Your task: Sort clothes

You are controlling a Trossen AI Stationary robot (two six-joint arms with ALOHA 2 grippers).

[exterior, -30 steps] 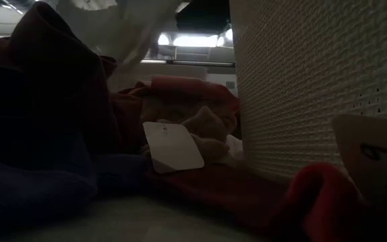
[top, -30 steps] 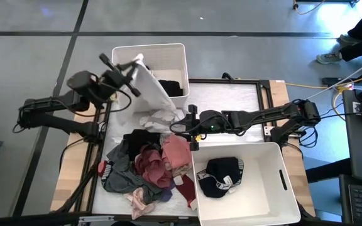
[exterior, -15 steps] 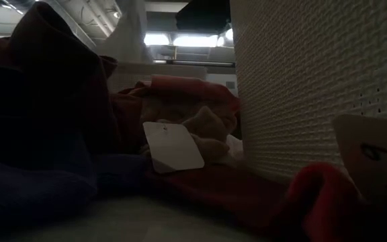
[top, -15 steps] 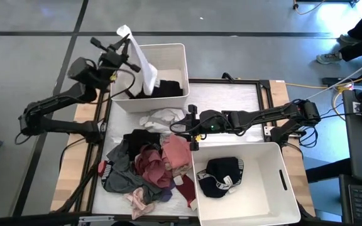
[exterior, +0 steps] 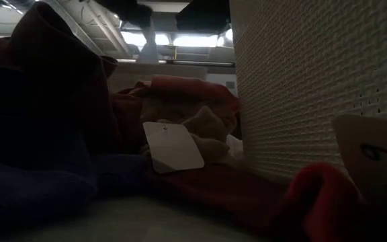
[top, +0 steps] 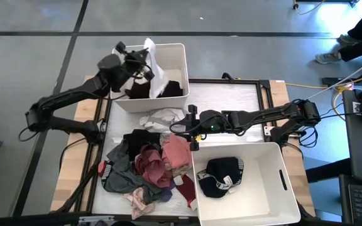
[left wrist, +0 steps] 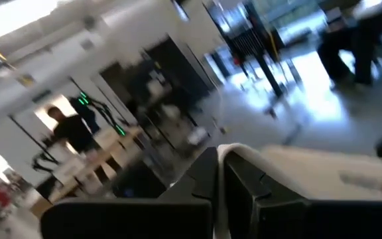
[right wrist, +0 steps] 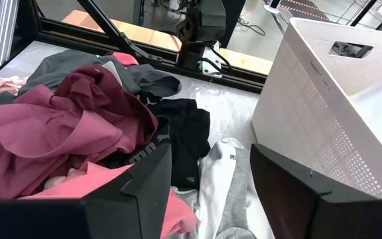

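My left gripper is over the far white bin, shut on a white garment that droops into the bin onto a black garment. The pile of clothes, maroon, pink, grey and black, lies on the table with another white garment at its far edge. My right gripper is open and empty, high above the table near that white garment. The near bin holds a black garment. My left gripper pinches the white garment between its two shut fingers; a fold of white cloth shows above the fingertips in the wrist view. The garment hangs below the gripper, and its lower end is down inside the far bin.
The near bin's wall stands against the pile's right side; a paper tag lies among the maroon clothes. The table's metal frame runs along the far right. People's feet show at the far right.
My left gripper has lifted the white garment off the pile's far edge, carried it up and toward the far edge, then right and down over the far bin. The garment's lower end, once trailing on the table, now hangs inside the bin. My right gripper has kept still.
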